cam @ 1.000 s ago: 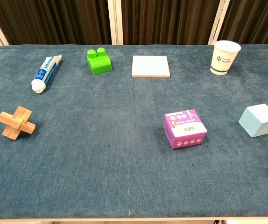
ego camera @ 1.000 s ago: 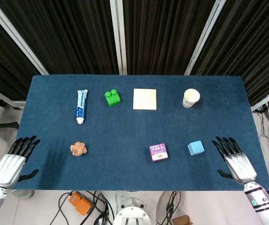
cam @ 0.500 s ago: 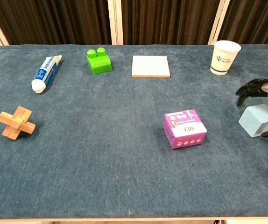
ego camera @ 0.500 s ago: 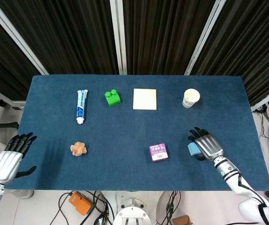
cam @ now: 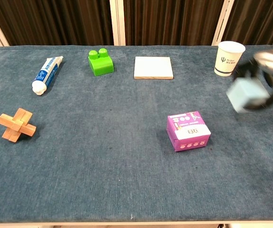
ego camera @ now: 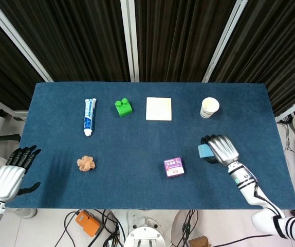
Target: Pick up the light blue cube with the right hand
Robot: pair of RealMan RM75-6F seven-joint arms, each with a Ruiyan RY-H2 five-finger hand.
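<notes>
My right hand (ego camera: 221, 148) grips the light blue cube (ego camera: 204, 151) and holds it low over the blue table, right of the purple box. In the chest view the cube (cam: 244, 94) looks blurred with my right hand (cam: 271, 71) wrapped over it from the right. A dark shadow lies on the cloth under the cube. My left hand (ego camera: 11, 175) hovers off the table's front left corner, fingers spread, holding nothing.
A purple box (ego camera: 173, 166) lies left of the cube. A paper cup (ego camera: 209, 107) stands behind it. A white square tile (ego camera: 159, 108), green brick (ego camera: 123, 107), toothpaste tube (ego camera: 89, 116) and wooden puzzle (ego camera: 86, 163) lie further left.
My right hand came in from the table's front right, closed around the light blue cube and carried it low to the left. The left hand barely moved.
</notes>
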